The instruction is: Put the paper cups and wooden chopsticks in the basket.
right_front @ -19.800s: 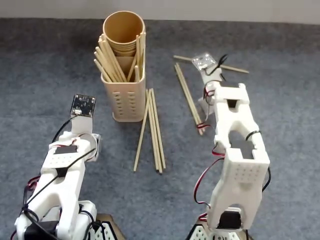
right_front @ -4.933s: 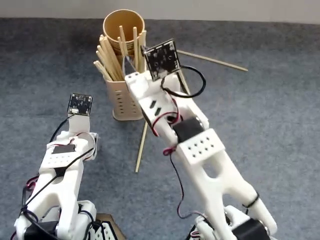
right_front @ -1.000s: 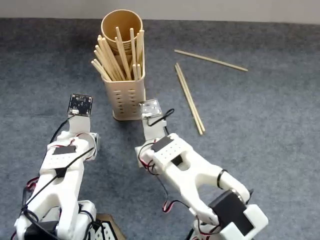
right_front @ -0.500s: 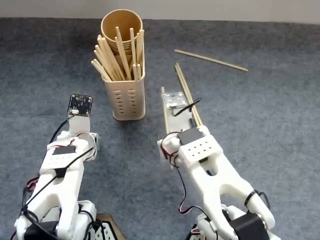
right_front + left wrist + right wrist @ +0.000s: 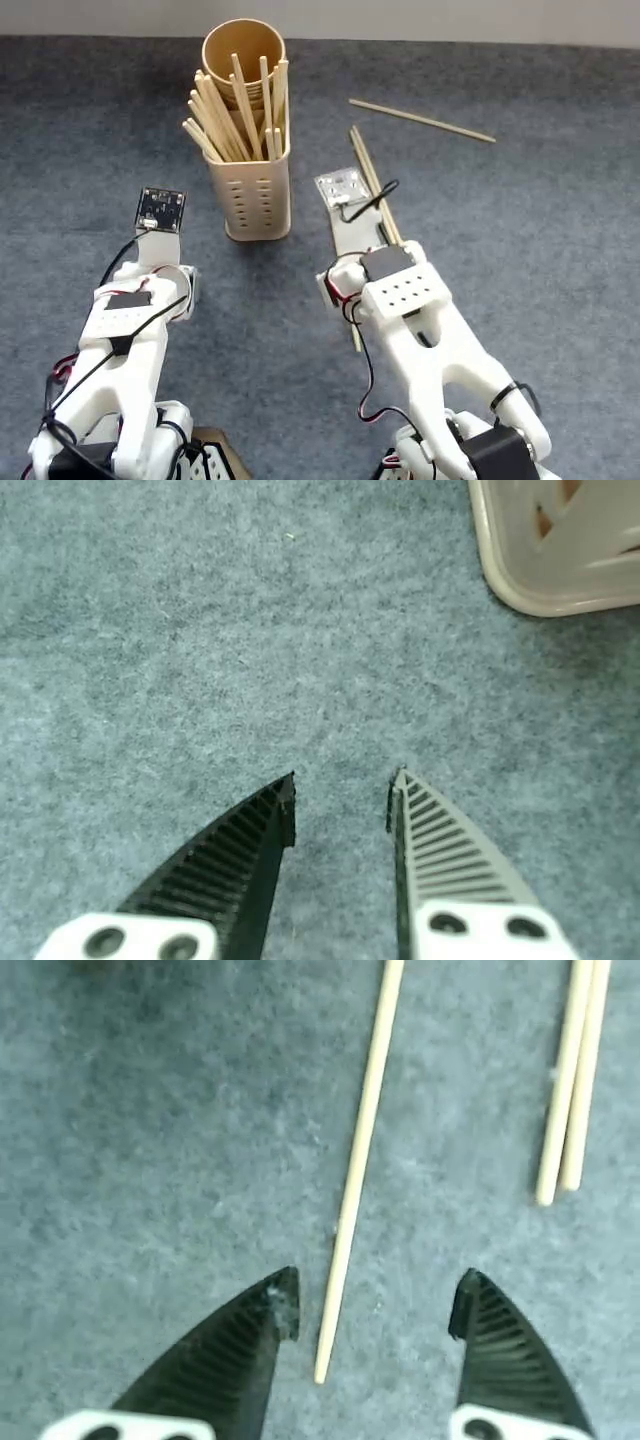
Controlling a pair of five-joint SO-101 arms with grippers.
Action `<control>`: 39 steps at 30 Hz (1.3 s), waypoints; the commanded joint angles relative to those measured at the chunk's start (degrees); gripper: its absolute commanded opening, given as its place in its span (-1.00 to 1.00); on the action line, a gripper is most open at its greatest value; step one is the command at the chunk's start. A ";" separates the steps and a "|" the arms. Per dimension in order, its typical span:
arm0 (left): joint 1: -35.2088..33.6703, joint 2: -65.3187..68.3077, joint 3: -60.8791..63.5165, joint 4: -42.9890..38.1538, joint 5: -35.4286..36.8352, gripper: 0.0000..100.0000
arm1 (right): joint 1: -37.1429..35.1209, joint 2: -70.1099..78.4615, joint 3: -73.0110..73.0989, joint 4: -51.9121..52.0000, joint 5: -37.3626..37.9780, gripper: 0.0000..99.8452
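The beige basket (image 5: 257,195) stands upright and holds stacked paper cups (image 5: 243,55) and several wooden chopsticks (image 5: 225,120). In the right wrist view my right gripper (image 5: 375,1305) is open just above the carpet. A single chopstick (image 5: 360,1160) lies with its near end between the fingertips. A pair of chopsticks (image 5: 575,1080) lies beside it, apart from the fingers. From above, the right arm (image 5: 400,300) covers part of that pair (image 5: 362,155). Another chopstick (image 5: 420,120) lies farther back. My left gripper (image 5: 342,790) is open over bare carpet, near a basket corner (image 5: 560,570).
Grey carpet (image 5: 540,250) covers the whole table. The left arm (image 5: 130,320) sits at the front left, with its wrist board a short way from the basket. Open carpet stretches to the right of the right arm.
My right arm has swung from the basket's base to the right and slightly forward, over the loose chopsticks. The left arm has not moved.
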State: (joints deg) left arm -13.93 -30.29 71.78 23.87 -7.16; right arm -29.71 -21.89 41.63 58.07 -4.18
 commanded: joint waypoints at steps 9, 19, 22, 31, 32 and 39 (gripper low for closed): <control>0.84 -0.84 -0.31 -0.79 -0.53 -0.64 | 1.01 26.86 -15.08 -4.70 0.62 -0.51; 0.84 -0.84 -0.31 -0.79 -0.53 -0.64 | 1.63 28.18 -15.52 -4.35 0.35 -0.99; 0.84 -0.84 -0.31 -0.70 -0.53 -0.64 | 3.65 27.82 -16.04 -3.82 0.53 -0.99; 0.84 -0.84 -0.31 -0.70 -0.53 -0.64 | 4.62 -0.84 -22.37 -2.95 6.42 -0.99; 0.84 -0.84 -0.31 -0.70 -0.53 -0.64 | 4.09 -4.62 -24.22 -3.91 6.68 -0.99; 1.71 -0.84 -0.22 -0.70 -0.53 -0.64 | -0.84 -6.90 -34.51 -20.88 6.24 -0.99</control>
State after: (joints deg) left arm -13.41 -30.29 71.78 23.87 -7.16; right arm -26.64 -28.92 13.67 45.76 1.71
